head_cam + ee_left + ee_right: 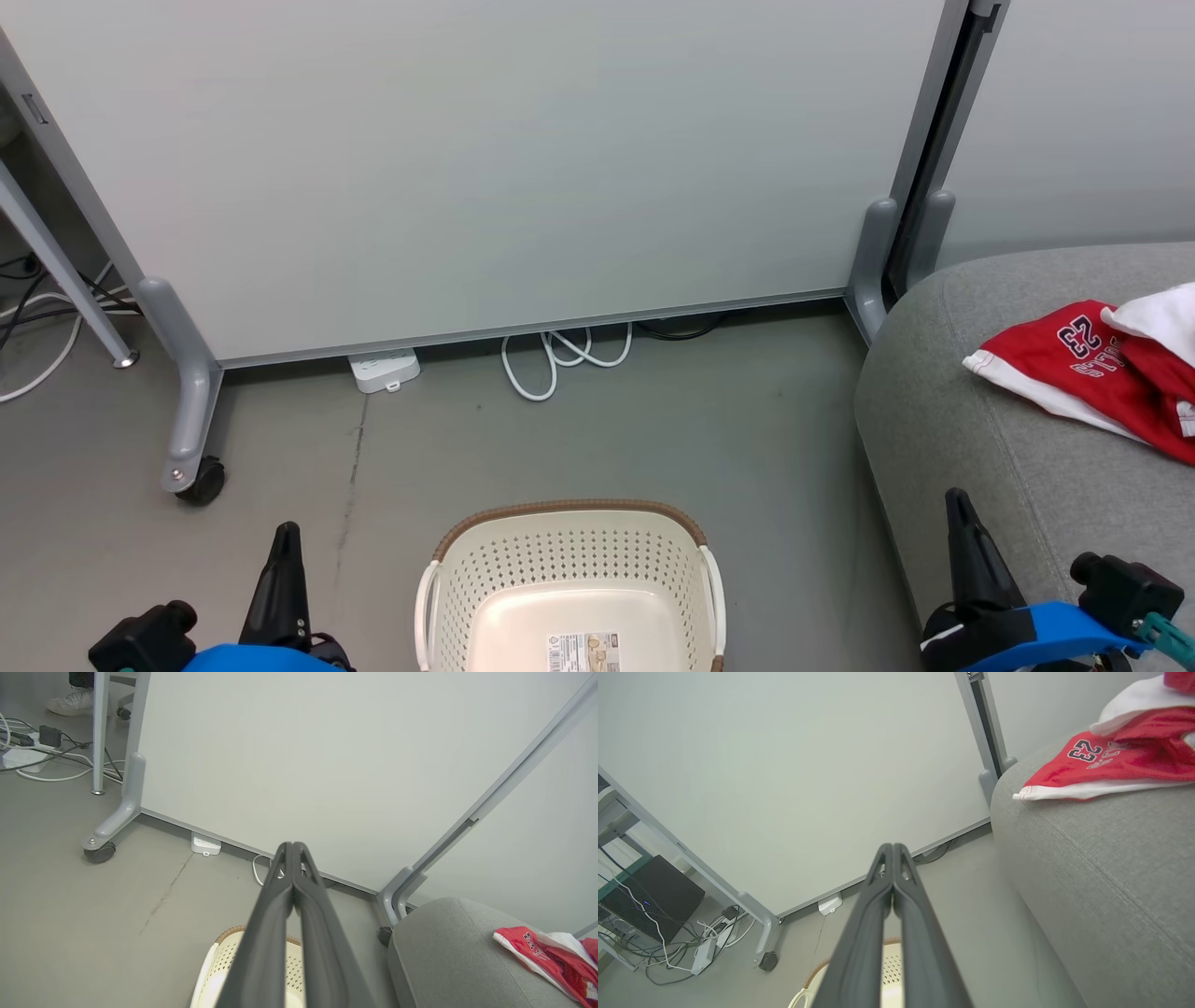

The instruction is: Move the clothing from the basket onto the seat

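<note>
Head view: the basket stands upright on the grey floor at 6 o'clock; its bare cream bottom bears a printed label. The seat occupies 3 to 5 o'clock, apart from the basket, with a strip of floor between them.

The clothing lies in a loose heap on top of the seat at 3 o'clock; the red garment printed "BULLS 23" faces up with white trim along its near edge; a white fold overlaps it at the frame edge.

Left gripper: at 7 o'clock, left of the basket and apart from it; fingers pressed together tip to tip, holding nothing.

Right gripper: at 5 o'clock, in front of the seat's side; fingers closed tip to tip, holding nothing.

A white partition panel on castered feet stands at 12 o'clock; a white power strip and a looped white cable lie at its base.
</note>
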{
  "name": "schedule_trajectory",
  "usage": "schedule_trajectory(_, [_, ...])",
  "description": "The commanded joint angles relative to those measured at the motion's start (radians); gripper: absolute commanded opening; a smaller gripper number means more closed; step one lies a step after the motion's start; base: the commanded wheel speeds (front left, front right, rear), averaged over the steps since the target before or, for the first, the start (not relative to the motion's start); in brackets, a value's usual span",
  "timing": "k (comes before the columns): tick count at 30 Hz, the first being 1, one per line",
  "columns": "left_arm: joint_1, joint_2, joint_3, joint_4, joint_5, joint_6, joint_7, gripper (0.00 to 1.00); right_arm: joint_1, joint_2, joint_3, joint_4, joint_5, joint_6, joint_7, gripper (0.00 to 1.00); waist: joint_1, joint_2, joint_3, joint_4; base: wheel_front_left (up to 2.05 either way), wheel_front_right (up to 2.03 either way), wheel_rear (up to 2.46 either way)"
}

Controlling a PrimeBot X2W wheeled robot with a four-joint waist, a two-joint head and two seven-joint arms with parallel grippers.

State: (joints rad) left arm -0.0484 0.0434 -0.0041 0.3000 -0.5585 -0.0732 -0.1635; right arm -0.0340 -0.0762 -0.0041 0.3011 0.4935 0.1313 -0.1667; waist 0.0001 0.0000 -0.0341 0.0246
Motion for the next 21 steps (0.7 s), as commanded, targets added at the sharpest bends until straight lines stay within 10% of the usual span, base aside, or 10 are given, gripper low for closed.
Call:
schedule_trajectory(1, [-0.027,0.004,0.008,-0.018,-0.027,-0.004,0.006,0.0,-0.024,0.0,-0.005,-0.02,0.032,0.0,0.004,0.0,0.0,0.0,0.0,0.0,0.0,0.0,0.0])
schedule_trajectory(21, [-0.039,0.005,0.039,-0.03,-0.31,-0.019,0.081,0.0,-0.042,0.008,-0.034,-0.032,0.332,0.0,0.08,0.0,0.0,0.0,0.007,-0.005,0.0,0.0,0.0])
